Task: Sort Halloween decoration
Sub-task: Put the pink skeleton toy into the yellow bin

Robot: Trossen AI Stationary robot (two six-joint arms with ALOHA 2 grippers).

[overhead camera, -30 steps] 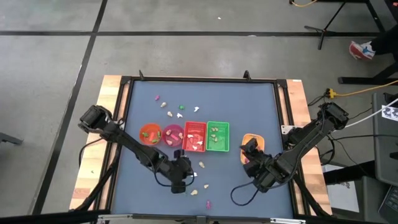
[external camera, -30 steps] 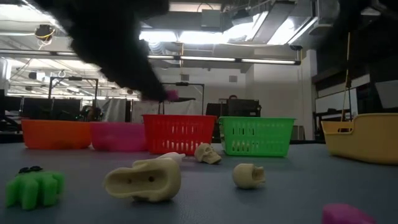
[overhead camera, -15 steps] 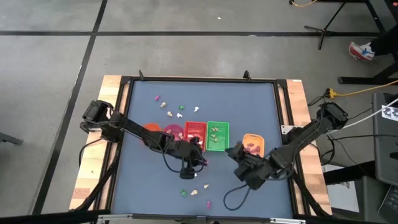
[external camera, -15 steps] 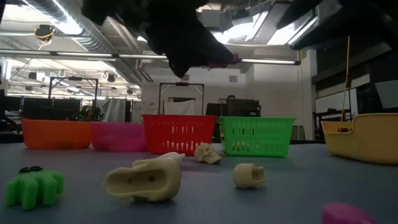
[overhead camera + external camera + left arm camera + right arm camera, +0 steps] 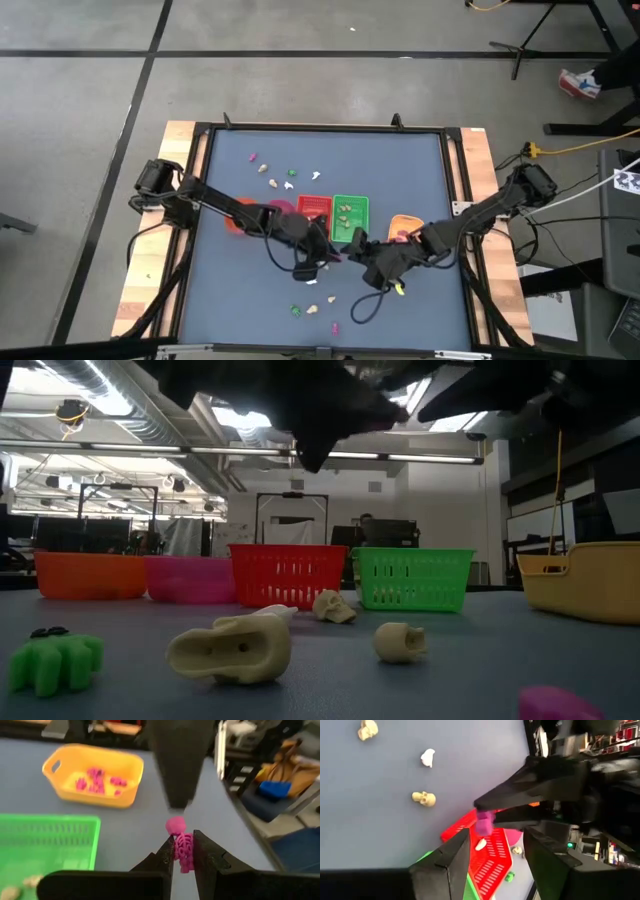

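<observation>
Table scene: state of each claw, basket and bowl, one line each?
Left claw: shut on tiny magenta plastic skeleton, raised above table.
Right claw: open, empty, facing left claw.
Yellow plastic tray: holds magenta trinkets.
Green plastic basket: holds cream trinkets.
Red plastic basket: upright, partly hidden by arm.
Cream plastic skull: loose on table.

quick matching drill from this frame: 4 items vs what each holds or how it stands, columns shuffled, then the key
Items
1. left end effector
2. right end effector
3. yellow tray
4. green basket

States
A. open, holding nothing
B. contains magenta-pink trinkets
C. shut on a magenta-pink skeleton
D. contains cream trinkets

Pairs: 1-C, 2-A, 3-B, 4-D
</observation>
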